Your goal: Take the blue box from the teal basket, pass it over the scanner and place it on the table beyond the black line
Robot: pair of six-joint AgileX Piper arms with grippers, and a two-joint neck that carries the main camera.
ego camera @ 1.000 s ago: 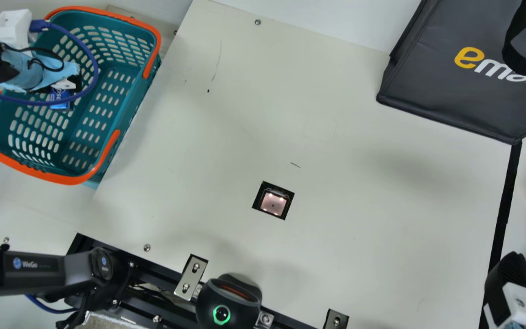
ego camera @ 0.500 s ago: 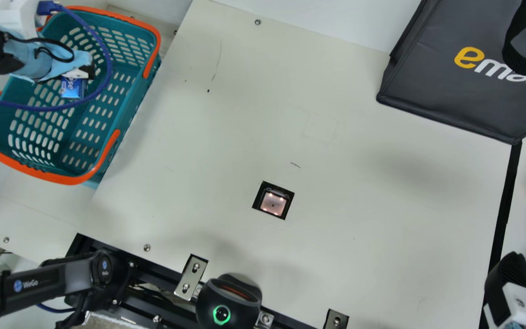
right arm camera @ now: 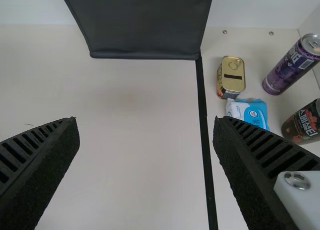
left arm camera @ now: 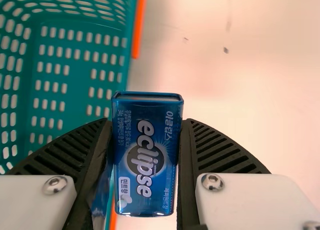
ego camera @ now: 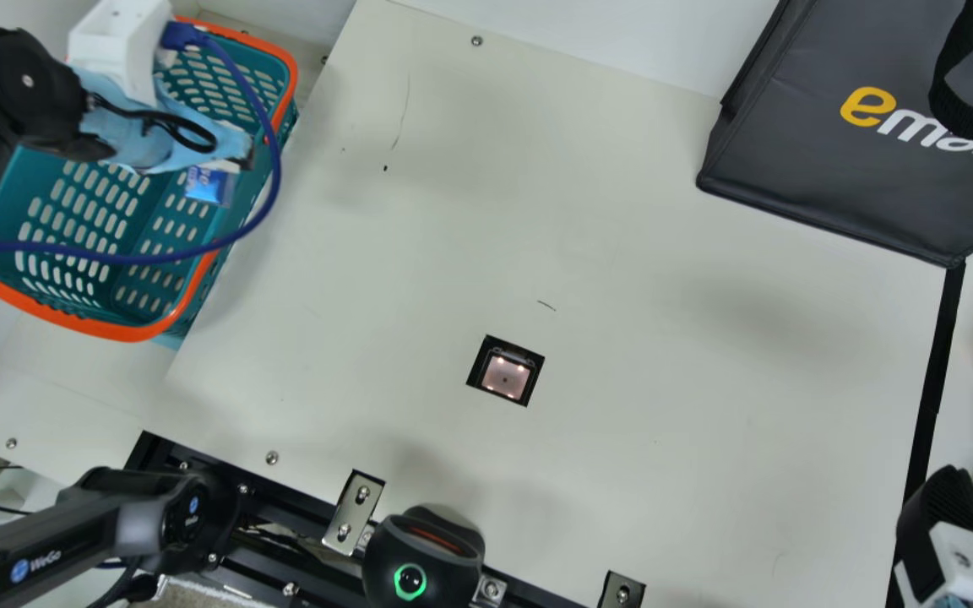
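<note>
Cream is the table (ego camera: 664, 473), into which the scanner (ego camera: 505, 377) is set, its small window lit. In the main view, a dark grey bag (ego camera: 841, 177) is placed well up and to the right of the scanner. The teal basket (ego camera: 237, 224), trimmed with orange, is set well up and to the left of the scanner. To the scanner's right, the table is crossed by the black line (ego camera: 930, 397).

On the basket's side of the scanner, the left gripper (ego camera: 229, 165) is held over the basket, with the blue box (left arm camera: 145, 160) pinched between its jaws. To the scanner's lower right, the right gripper (ego camera: 947, 515) is held close to the black line; its jaws are spread wide, with nothing gripped between them. Below and left of the scanner, a rounded black device (ego camera: 423, 553) with a green-lit ring is seen.

Farther from the scanner than the black line, a tall purple can (right arm camera: 290, 67), a dark can (right arm camera: 304, 122), a white and blue packet (right arm camera: 248, 111) and a tin with a golden lid (right arm camera: 231, 72) are grouped. The blue box is held upper left of the scanner, by the basket wall nearer to it, its printed face turned to the left wrist view.
</note>
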